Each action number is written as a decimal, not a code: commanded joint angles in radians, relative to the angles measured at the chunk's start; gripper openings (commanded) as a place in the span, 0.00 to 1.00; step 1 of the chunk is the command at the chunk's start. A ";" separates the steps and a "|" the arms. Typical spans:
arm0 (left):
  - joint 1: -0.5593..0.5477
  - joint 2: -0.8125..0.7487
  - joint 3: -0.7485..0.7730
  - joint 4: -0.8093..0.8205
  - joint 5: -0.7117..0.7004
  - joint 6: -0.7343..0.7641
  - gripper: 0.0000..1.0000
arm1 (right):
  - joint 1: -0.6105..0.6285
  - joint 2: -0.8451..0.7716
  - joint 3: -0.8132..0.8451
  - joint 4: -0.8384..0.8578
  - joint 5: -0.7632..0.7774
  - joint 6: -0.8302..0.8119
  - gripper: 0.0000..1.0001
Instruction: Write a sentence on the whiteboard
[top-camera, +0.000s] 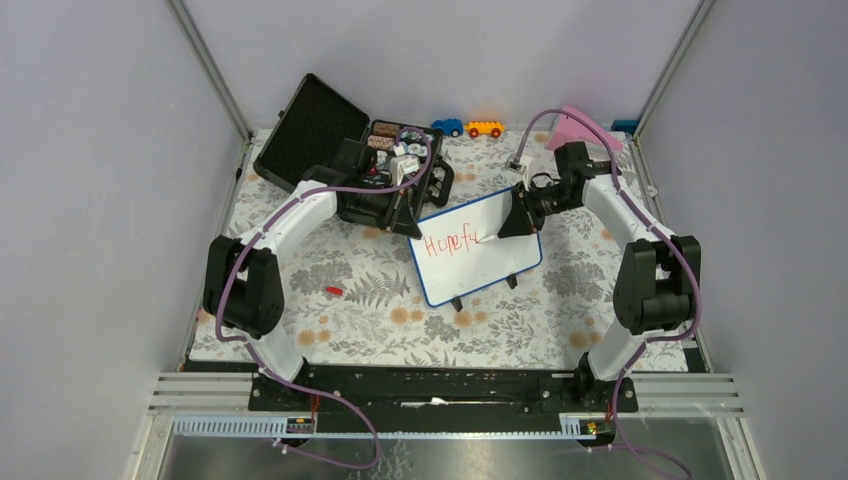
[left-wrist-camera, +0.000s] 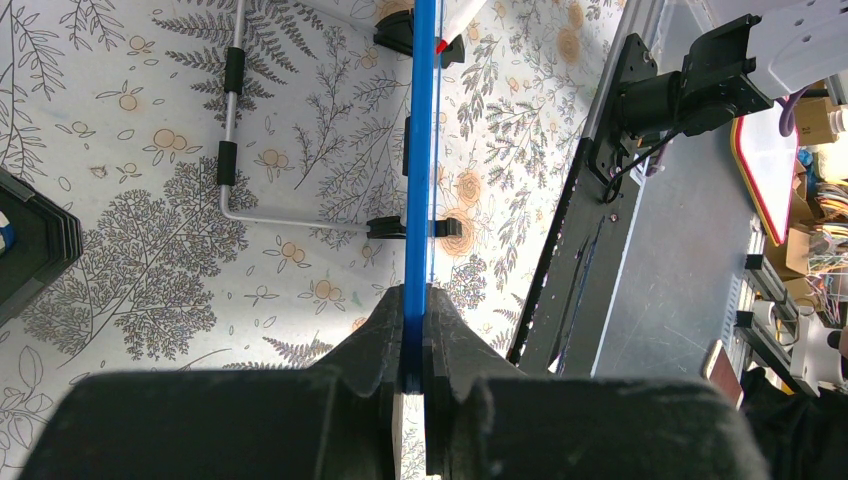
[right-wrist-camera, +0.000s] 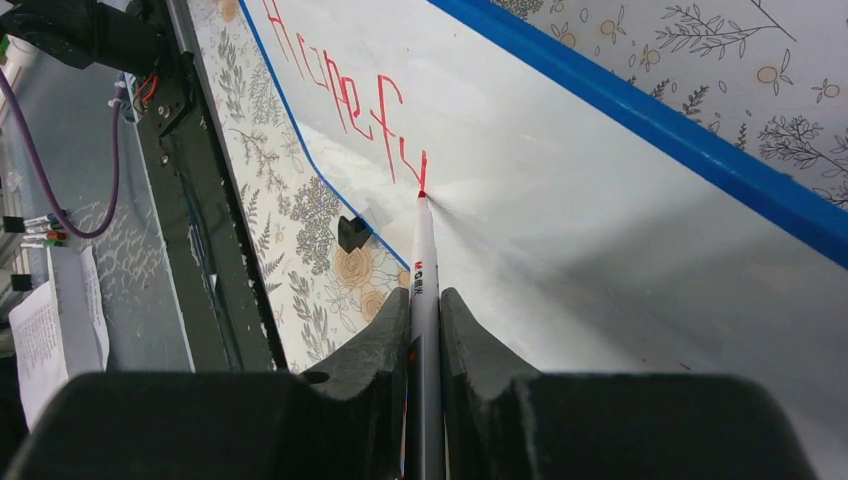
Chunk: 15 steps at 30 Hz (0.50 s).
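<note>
Black fingers of the right gripper (right-wrist-camera: 425, 305) are closed tight on a marker (right-wrist-camera: 423, 250), whose white barrel runs straight out ahead between them. Its red tip touches the whiteboard (right-wrist-camera: 620, 190) just beyond the fingertips, at the foot of the last stroke. Up and to the left of the tip runs the sentence (right-wrist-camera: 345, 100) in red, reading "Hope fu".

The left gripper (left-wrist-camera: 415, 310) is clamped on the board's blue frame (left-wrist-camera: 420, 150), pinching that edge between both fingers; the frame stands edge-on straight ahead of it. Past the fingertips two small black feet rest on the flowered table cover (left-wrist-camera: 150, 250), with a bent wire stand (left-wrist-camera: 232, 130) off to the left.

Behind the left gripper lies an open black case (top-camera: 320, 140) full of small parts. Farther back sit a blue toy car (top-camera: 447, 127) and an orange toy car (top-camera: 484, 128).
</note>
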 joint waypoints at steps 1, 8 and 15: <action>-0.012 0.015 0.017 0.004 -0.013 0.025 0.00 | -0.005 -0.027 -0.009 -0.003 0.006 -0.031 0.00; -0.012 0.010 0.015 0.004 -0.015 0.025 0.00 | -0.007 -0.057 0.032 -0.067 -0.031 -0.058 0.00; -0.012 0.001 0.010 0.004 -0.018 0.026 0.00 | -0.039 -0.089 0.066 -0.114 -0.058 -0.070 0.00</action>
